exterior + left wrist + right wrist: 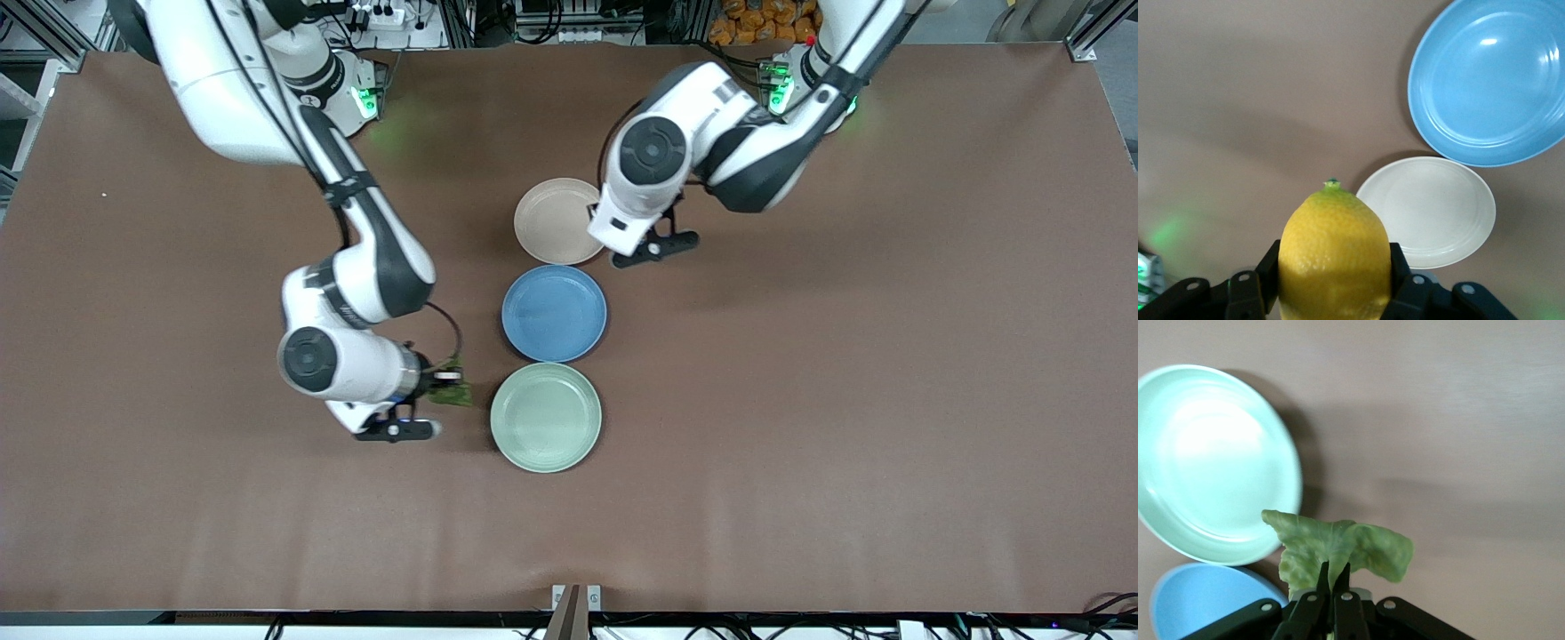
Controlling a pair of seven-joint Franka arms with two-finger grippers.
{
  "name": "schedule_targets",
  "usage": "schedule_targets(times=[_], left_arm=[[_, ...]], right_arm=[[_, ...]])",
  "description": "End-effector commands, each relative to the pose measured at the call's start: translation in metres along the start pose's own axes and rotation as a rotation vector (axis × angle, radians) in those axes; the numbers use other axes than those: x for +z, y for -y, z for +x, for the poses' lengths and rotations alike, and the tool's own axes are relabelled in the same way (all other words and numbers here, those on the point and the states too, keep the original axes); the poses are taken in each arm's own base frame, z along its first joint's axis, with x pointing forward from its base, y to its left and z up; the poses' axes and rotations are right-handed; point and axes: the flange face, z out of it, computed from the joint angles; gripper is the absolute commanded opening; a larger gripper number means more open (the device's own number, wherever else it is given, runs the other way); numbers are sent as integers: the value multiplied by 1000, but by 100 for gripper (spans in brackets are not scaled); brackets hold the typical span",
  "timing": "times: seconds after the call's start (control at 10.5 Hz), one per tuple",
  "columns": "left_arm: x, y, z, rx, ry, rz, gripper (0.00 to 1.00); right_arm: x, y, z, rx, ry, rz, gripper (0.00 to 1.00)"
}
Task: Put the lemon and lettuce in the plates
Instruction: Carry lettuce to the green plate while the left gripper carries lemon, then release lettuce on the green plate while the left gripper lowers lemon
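My left gripper [1335, 270] is shut on the yellow lemon [1335, 247] and holds it up in the air. It hangs over the table just beside the beige-pink plate [1431, 210]. In the front view the left gripper [622, 238] is at the rim of that plate [556, 220], and the lemon is hidden under the hand. My right gripper [1335, 572] is shut on the green lettuce [1338, 547], held over the table beside the mint green plate [1211, 460]. The front view shows the right gripper [442, 380], the lettuce [453, 393] and the green plate [545, 416].
A blue plate [554, 313] lies between the two task plates and also shows in the left wrist view [1495, 80] and the right wrist view [1205, 603]. All three plates hold nothing. The brown table [845, 373] spreads wide around them.
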Motion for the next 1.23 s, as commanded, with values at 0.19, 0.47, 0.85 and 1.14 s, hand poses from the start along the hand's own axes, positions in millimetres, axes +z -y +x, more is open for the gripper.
schedule_targets(times=[0.19, 0.47, 0.85, 1.14], left_arm=[[44, -16, -40, -18, -72, -44, 0], [76, -39, -51, -54, -118, -90, 0], [131, -66, -59, -93, -172, -128, 0], [148, -72, -56, -114, -167, -149, 0]], right_arm=[[10, 66, 13, 116, -85, 127, 0], [34, 90, 11, 119, -154, 162, 0], [66, 95, 8, 150, -147, 158, 38], [67, 96, 7, 121, -152, 153, 100]])
